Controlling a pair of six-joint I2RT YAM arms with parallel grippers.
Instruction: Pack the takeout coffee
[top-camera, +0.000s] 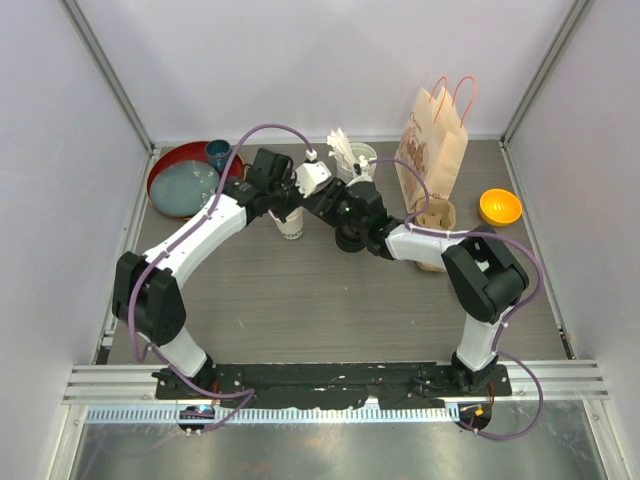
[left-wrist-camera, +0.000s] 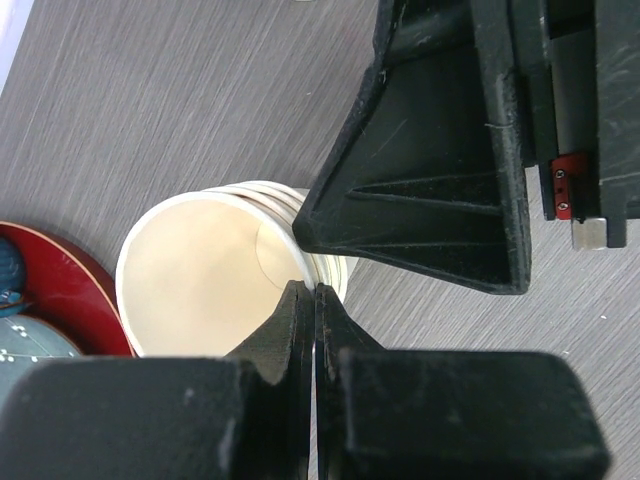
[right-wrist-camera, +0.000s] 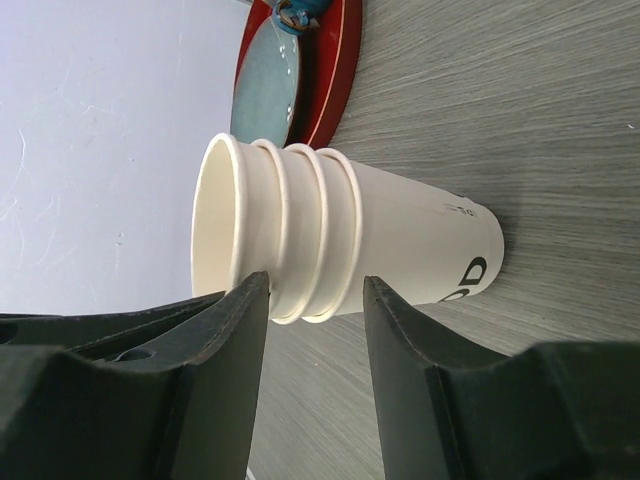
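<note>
On the table (top-camera: 330, 300), nested empty paper cups (right-wrist-camera: 340, 240)

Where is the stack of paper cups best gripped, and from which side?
Grip the stack of paper cups by the wall below its stepped rims, coming level from the side where the open right pincer is. It stands upright and widens upward, so the rims likely block slipping.

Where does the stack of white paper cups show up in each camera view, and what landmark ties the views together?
Top external: stack of white paper cups just above centre.
Left wrist: lower left, looking down into it.
Right wrist: centre, sideways in the picture.
Shared landmark: the red tray next to the cups, in all three views.
</note>
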